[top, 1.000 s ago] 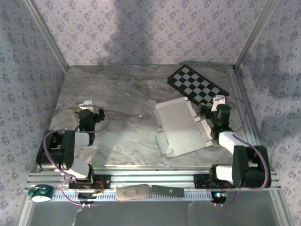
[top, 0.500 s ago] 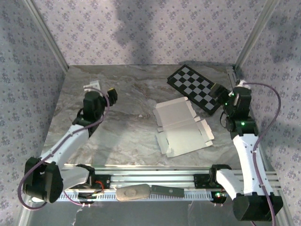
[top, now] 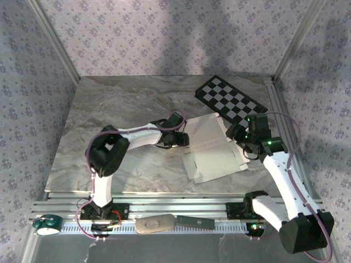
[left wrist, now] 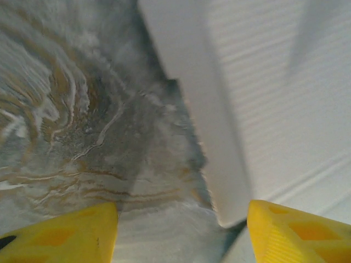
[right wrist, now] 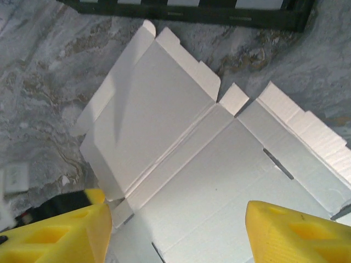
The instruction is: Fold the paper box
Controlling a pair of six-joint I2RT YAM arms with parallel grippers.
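Paper box, unfolded flat, white face up, just nearward of checkerboard; left gripper, near-left of checkerboard, fingers parted astride a side flap, holding nothing; right gripper, by checkerboard's near corner, likewise parted and empty, apparently flanking the sheet for a two-sided fold.

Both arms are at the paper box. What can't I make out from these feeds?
- Top view: the left jaws cover the paper box's left edge; contact cannot be told.
- Left wrist view: blurred; rear parts of the fingers cut off by the frame.
- Right wrist view: the box's near part runs off the frame behind the fingers.
- Box underside: hidden against the table.
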